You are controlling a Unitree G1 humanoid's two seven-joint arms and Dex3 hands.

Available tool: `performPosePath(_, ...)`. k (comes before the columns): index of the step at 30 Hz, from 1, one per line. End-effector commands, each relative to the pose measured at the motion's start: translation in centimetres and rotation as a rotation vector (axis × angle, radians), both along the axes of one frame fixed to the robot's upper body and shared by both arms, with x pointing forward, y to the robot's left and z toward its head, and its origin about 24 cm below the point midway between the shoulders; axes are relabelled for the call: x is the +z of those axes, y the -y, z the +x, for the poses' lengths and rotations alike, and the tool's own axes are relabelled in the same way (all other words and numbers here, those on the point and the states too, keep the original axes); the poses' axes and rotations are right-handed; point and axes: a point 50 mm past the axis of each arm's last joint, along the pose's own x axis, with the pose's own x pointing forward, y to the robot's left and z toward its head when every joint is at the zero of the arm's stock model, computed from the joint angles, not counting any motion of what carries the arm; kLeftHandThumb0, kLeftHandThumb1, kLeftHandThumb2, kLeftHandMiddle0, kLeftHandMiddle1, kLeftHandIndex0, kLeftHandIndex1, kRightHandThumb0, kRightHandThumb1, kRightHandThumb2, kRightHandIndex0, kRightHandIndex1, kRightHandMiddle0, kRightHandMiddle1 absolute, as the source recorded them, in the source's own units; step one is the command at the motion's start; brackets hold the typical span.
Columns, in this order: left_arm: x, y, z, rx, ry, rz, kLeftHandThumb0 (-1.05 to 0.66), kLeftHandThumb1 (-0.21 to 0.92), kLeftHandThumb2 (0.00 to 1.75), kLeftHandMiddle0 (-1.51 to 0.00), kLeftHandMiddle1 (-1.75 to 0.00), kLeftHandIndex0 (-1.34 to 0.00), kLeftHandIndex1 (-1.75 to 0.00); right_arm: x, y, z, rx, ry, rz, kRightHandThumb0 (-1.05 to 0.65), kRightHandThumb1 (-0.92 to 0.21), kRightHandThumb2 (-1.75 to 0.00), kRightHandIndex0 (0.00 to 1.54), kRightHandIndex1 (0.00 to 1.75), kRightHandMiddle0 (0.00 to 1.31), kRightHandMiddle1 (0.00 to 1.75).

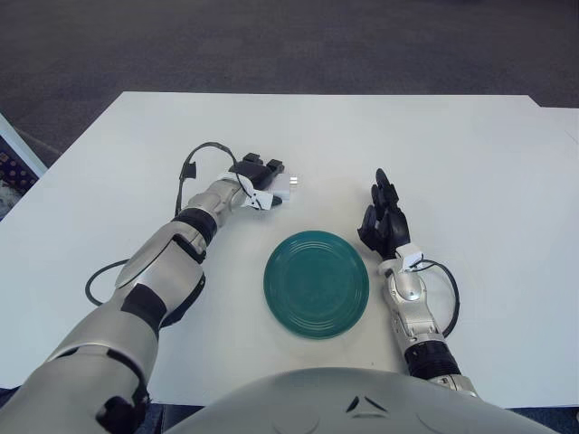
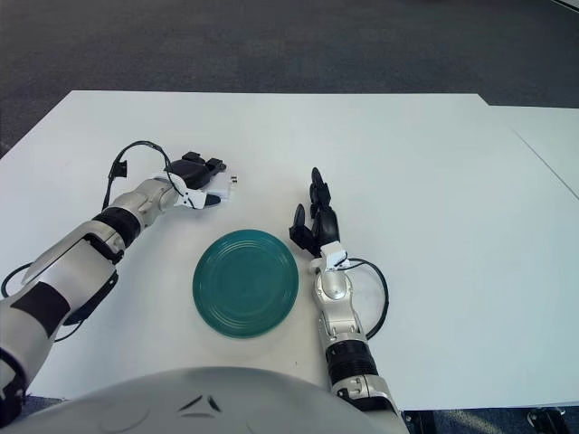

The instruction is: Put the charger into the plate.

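Sitting empty near the tabletop's front edge, green plate [image 1: 316, 283]. Left hand [image 1: 256, 178] closes on white charger [image 1: 281, 187] behind it. Right hand [image 1: 384, 221] spread, just right of plate. White table [image 1: 452, 145]; dark carpet [image 1: 271, 41] beyond.

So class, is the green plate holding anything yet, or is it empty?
Empty. The green plate shows only its bare surface; the white charger is beyond it at the left hand.

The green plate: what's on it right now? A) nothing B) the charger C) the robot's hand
A: the green plate lies bare, while the white charger sits beyond it at the left hand, and the right hand shows to the plate's right.
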Motion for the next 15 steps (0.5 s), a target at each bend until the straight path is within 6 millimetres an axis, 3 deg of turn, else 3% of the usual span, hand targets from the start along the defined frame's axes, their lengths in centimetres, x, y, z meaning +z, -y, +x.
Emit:
performPosePath(1,-3.53,-0.85,-2.2,0.019,-0.139,0.077,-1.05,0.92,0.62,0.0,-1.3,-0.15,-0.61,-3.69,1.63,-2.41,-0.027,-0.176,-0.032,-0.96,-0.92,-0.93,0.0,0.0,0.03,0.03)
performPosePath(6,-3.62,-0.63,-2.27,0.024,-0.142,0.063,-1.05,0.92,0.61,0.0,-1.43,-0.2,-0.64,-3.67,1.93,-2.47,-0.026,-0.178,-0.031,-0.95,-0.92,-0.93,0.0,0.0,0.03,0.04)
performPosePath(11,-3.65,-0.54,-2.3,0.028,-0.14,0.048,-1.05,0.92,0.56,0.0,-1.41,-0.21,-0.76,-3.63,2.14,-2.6,-0.025,-0.174,-0.031,-0.95,-0.92,-0.93,0.0,0.0,0.03,0.04)
performPosePath(14,-3.61,-0.47,-2.28,0.036,-0.139,0.028,-1.05,0.92,0.5,0.0,-1.44,-0.19,-0.97,-3.61,2.26,-2.73,-0.028,-0.172,-0.03,-0.95,-0.92,-0.93,0.0,0.0,0.03,0.04)
performPosePath(15,-3.61,-0.43,-2.28,0.038,-0.139,0.022,-1.02,0.92,0.44,0.0,-1.53,-0.17,-1.13,-3.61,2.31,-2.77,-0.028,-0.172,-0.03,-0.96,-0.92,-0.94,0.0,0.0,0.03,0.04)
